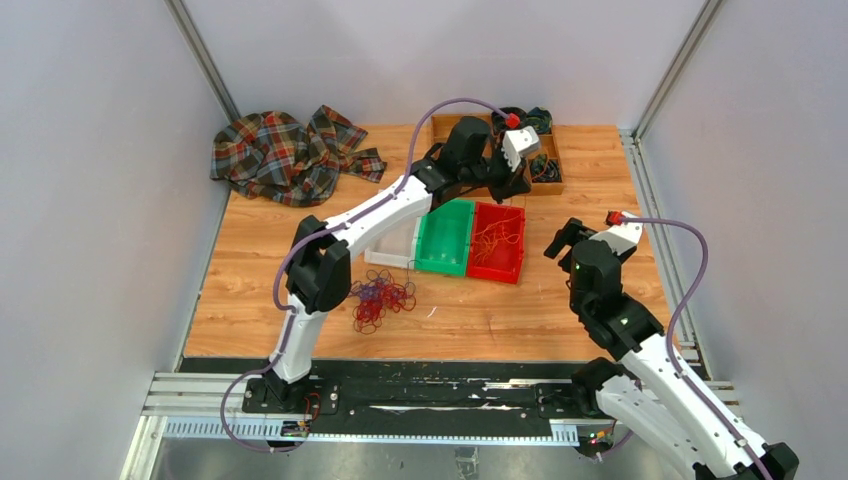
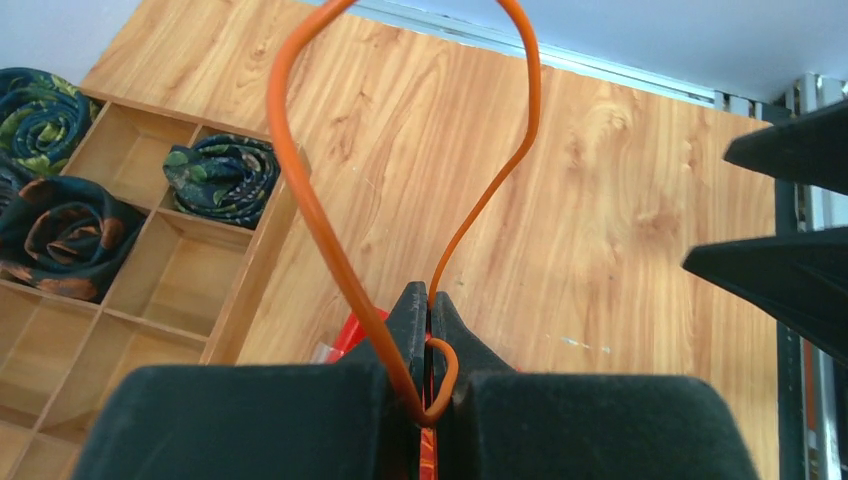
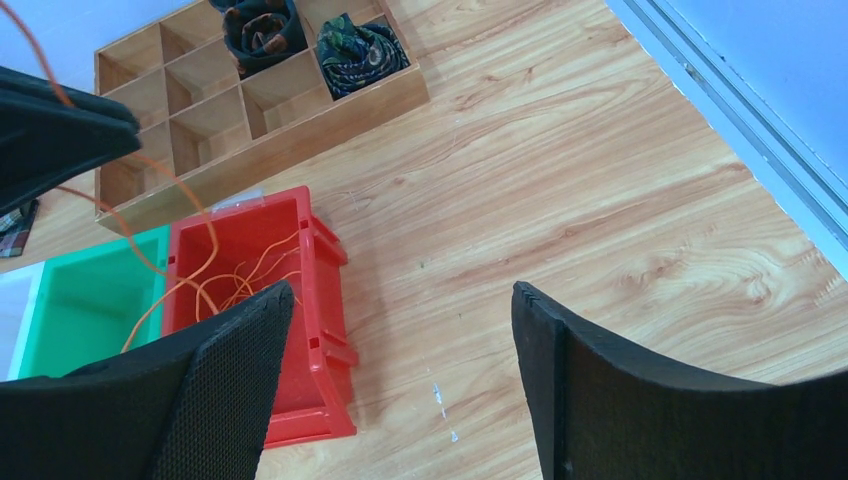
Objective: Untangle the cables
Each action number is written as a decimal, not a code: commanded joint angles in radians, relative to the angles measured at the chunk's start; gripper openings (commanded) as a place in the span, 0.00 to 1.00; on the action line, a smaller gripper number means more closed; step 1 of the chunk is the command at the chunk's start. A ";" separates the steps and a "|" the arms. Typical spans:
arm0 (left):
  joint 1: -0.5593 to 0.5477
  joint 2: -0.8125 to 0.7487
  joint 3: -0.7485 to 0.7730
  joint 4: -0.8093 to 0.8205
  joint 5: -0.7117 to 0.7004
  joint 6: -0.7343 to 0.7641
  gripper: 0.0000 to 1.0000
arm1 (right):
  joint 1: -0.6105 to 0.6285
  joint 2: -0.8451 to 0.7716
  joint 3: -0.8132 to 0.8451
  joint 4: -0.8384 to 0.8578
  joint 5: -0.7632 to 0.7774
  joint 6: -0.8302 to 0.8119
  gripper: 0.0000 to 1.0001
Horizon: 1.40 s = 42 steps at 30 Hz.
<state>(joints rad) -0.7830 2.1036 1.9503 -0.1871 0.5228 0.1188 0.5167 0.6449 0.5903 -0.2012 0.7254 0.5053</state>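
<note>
My left gripper (image 2: 430,300) is shut on a thin orange cable (image 2: 300,180), which loops up above the jaws. In the top view this gripper (image 1: 512,183) hangs above the back end of the red bin (image 1: 497,272). More orange cables (image 1: 497,240) lie tangled in that bin, and in the right wrist view a strand (image 3: 205,235) rises from the bin towards the left gripper. My right gripper (image 3: 400,290) is open and empty, above bare table right of the red bin (image 3: 320,260); it also shows in the top view (image 1: 560,240). A red and purple cable tangle (image 1: 382,297) lies on the table.
A green bin (image 1: 445,240) and a clear bin (image 1: 390,250) stand left of the red one. A wooden compartment tray (image 1: 548,170) with rolled ties stands at the back. A plaid cloth (image 1: 285,155) lies at the back left. A rail (image 1: 650,200) runs along the table's right edge.
</note>
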 commanded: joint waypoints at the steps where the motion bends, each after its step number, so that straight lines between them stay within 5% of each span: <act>1: -0.021 0.033 0.060 0.091 -0.030 -0.054 0.00 | -0.014 -0.020 -0.010 -0.011 0.012 0.000 0.79; 10: -0.029 0.038 -0.016 0.153 -0.112 -0.065 0.00 | -0.015 -0.032 -0.014 -0.027 0.004 0.010 0.79; 18: -0.030 0.006 -0.167 0.125 -0.381 0.099 0.00 | -0.020 -0.034 -0.017 -0.028 0.004 0.009 0.79; 32: -0.075 0.049 -0.243 0.050 -0.446 0.277 0.01 | -0.027 -0.044 -0.002 -0.044 -0.011 -0.001 0.79; 36: -0.073 0.019 -0.253 0.009 -0.418 0.298 0.27 | -0.034 -0.029 0.019 -0.045 -0.024 -0.013 0.79; 42: -0.054 -0.112 -0.351 -0.006 -0.269 0.300 0.38 | -0.071 0.035 0.091 -0.045 -0.074 -0.040 0.79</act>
<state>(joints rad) -0.8516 2.1029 1.6260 -0.1673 0.1429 0.3988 0.4808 0.6510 0.6144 -0.2462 0.6876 0.4904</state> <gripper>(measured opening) 0.342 0.791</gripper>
